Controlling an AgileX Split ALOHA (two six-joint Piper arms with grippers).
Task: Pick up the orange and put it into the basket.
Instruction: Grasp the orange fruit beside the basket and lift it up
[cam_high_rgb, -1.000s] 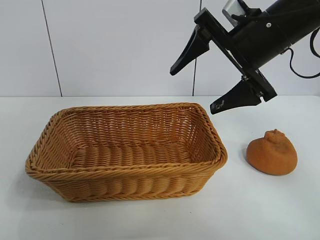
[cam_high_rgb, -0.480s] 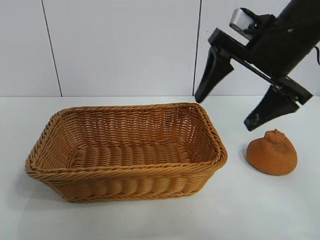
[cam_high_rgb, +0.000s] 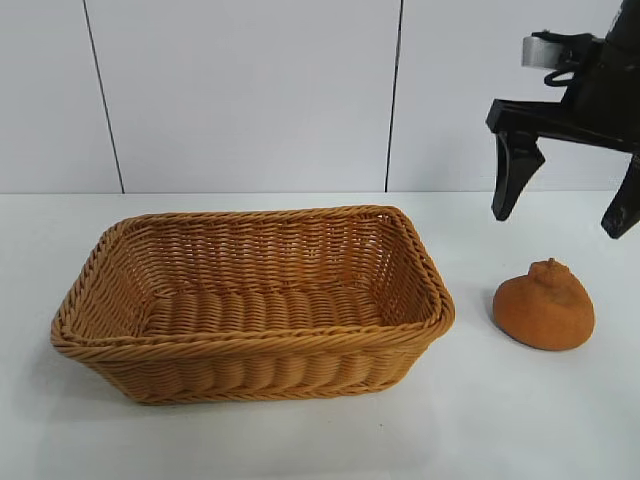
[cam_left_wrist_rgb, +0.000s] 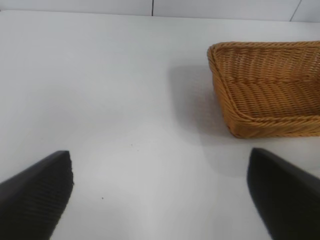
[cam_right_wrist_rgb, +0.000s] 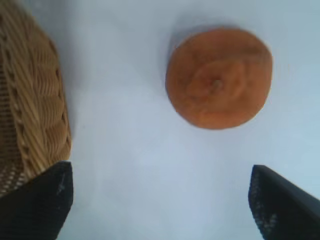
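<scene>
The orange (cam_high_rgb: 544, 306), lumpy and dome-shaped with a knobby stem end, rests on the white table to the right of the basket (cam_high_rgb: 250, 300). Seen from the right wrist, the orange (cam_right_wrist_rgb: 219, 77) lies ahead of the fingertips, with the basket's woven wall (cam_right_wrist_rgb: 35, 100) to one side. My right gripper (cam_high_rgb: 560, 215) hangs open above and slightly behind the orange, fingers pointing down, nothing between them. The left gripper (cam_left_wrist_rgb: 160, 170) is open over bare table, and a corner of the basket (cam_left_wrist_rgb: 265, 85) lies beyond it; the exterior view does not take this gripper in.
The white table (cam_high_rgb: 500, 420) stretches in front of and to the right of the basket. A pale panelled wall (cam_high_rgb: 250, 90) stands behind the table. Inside the basket only its woven floor shows.
My right gripper has swung to the right, from over the basket's right end to above the orange, and turned so its fingers point straight down. The orange and the basket have not moved.
</scene>
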